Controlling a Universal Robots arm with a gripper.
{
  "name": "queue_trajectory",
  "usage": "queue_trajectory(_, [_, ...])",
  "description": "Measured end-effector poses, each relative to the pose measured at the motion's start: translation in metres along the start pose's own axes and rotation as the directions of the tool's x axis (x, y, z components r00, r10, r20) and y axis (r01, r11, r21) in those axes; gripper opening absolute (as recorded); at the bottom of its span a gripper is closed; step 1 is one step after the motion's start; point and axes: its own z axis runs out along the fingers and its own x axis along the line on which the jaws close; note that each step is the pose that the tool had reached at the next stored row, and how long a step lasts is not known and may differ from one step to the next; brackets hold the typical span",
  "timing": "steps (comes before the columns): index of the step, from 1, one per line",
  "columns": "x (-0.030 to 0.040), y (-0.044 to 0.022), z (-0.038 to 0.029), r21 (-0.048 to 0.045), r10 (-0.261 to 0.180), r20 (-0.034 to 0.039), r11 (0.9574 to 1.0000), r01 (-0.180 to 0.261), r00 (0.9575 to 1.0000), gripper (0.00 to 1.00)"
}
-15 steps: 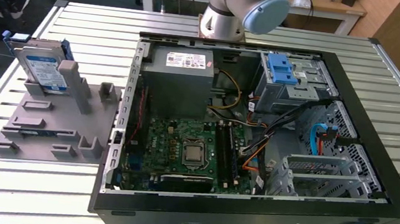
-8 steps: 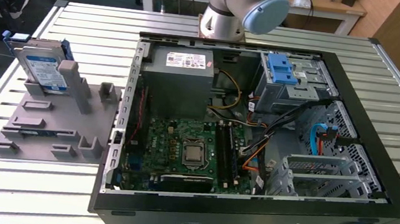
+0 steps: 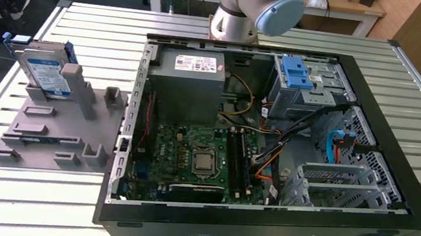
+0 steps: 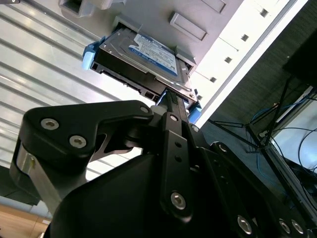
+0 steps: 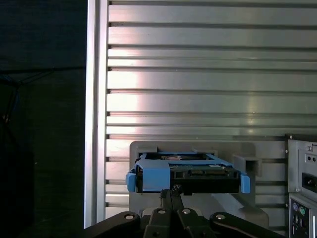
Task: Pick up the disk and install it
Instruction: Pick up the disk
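Blue-railed disk (image 4: pixel 142 62) (label (image 4: pixel 154 53) in second wrist view)

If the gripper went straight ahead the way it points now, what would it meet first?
The disk, at its near edge where it stands in the grey holder; the gripper points right at it. The remaining gap is hard to judge.

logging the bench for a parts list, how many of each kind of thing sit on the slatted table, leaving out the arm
disk: 1
grey holder stand: 1
open computer case: 1
total: 3
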Motion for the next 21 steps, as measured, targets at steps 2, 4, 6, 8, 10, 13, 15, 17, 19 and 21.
queue_trajectory(2, [0.0000,0.0000,0.0000,0.0000,-0.005,-0.0002,1.0000,0.005,1.0000,0.11])
queue_trajectory(4, [0.0001,0.0000,0.0000,0.0000,-0.018,-0.0006,0.9998,0.018,0.9998,0.11])
queue_trajectory(6, [0.0001,0.0000,0.0000,-0.0002,-0.040,-0.0012,0.9992,0.040,0.9992,0.11])
queue_trajectory(8, [0.0001,0.0000,0.0000,-0.0004,-0.069,-0.0020,0.9976,0.069,0.9976,0.11])
queue_trajectory(10, [0.0000,0.0000,0.0000,-0.0006,-0.098,-0.0028,0.9952,0.098,0.9952,0.11])
queue_trajectory(13, [0.0001,0.0000,0.0000,-0.0010,-0.139,-0.0040,0.9903,0.139,0.9903,0.11])
queue_trajectory(15, [0.0001,0.0000,0.0000,-0.0012,-0.162,-0.0046,0.9868,0.162,0.9868,0.11])
queue_trajectory(17, [0.0000,0.0000,0.0001,-0.0014,-0.182,-0.0051,0.9834,0.182,0.9833,0.11])
queue_trajectory(19, [0.0000,0.0000,0.0000,-0.0016,-0.200,-0.0056,0.9798,0.200,0.9797,0.11])
queue_trajectory(21, [0.0001,0.0000,0.0001,-0.0018,-0.220,-0.0061,0.9756,0.220,0.9756,0.11])
